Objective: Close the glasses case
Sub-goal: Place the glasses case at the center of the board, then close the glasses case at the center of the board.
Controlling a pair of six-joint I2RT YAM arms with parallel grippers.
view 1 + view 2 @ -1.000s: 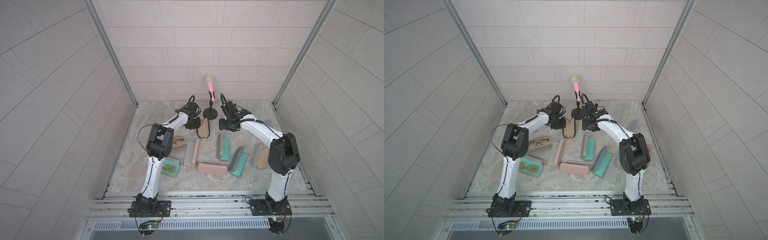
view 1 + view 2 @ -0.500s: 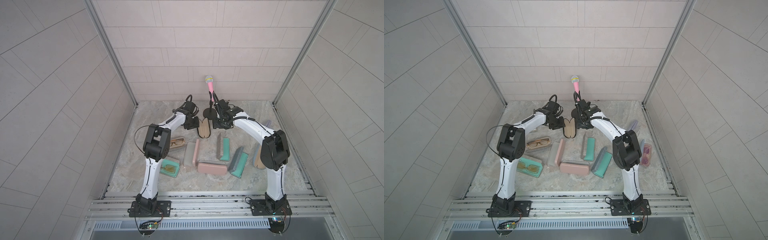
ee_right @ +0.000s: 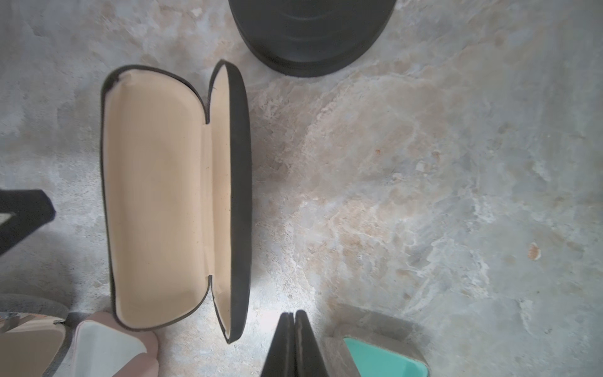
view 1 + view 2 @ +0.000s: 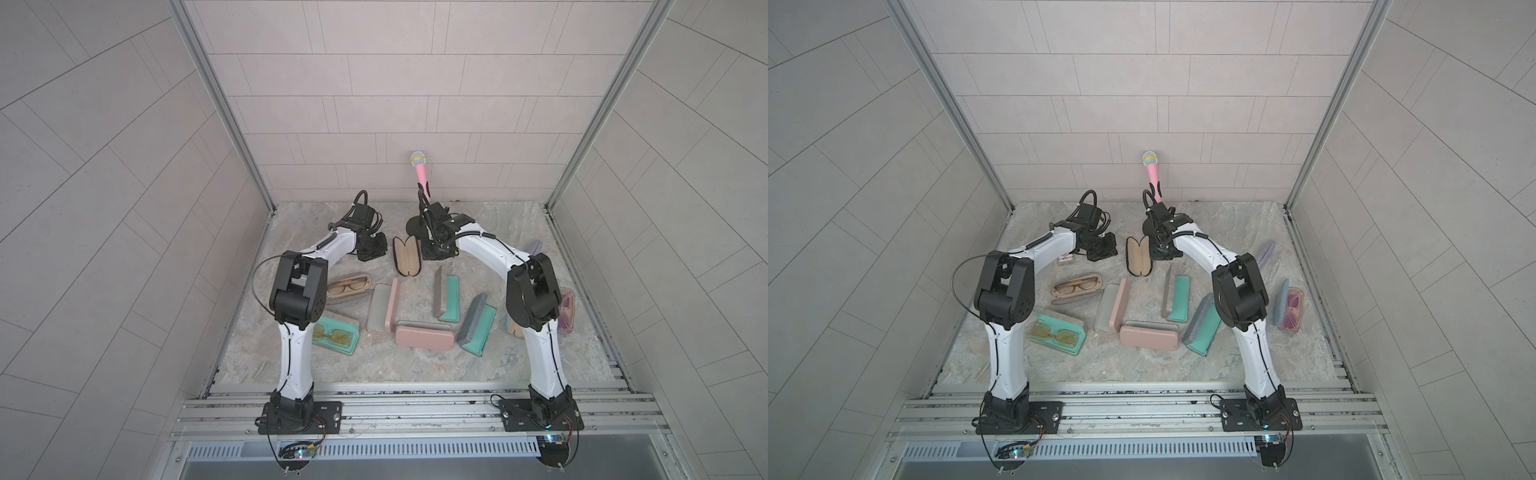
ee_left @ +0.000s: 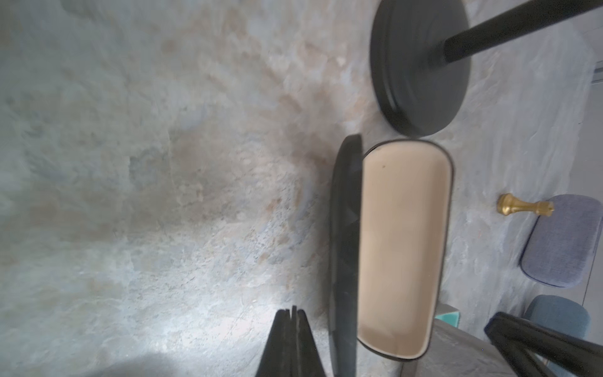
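Glasses case [image 4: 406,255], black shell, beige lining: laid open on counter [image 4: 490,365], one half tilted up, near microphone stand base [image 4: 415,226]. Flanked by left fingers [image 5: 277,346] and right fingers [image 3: 280,346]. Both pairs pressed together, nothing pinched, case not touched.

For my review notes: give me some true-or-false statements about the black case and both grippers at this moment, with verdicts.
1. The black case lies open. True.
2. The left gripper clamps the case's lid. False: it is shut on nothing, beside the case.
3. Glasses lie inside the case. False: the case is empty.
4. The right gripper is shut. True.
5. The microphone stand base rests on the case. False: it stands apart from it.
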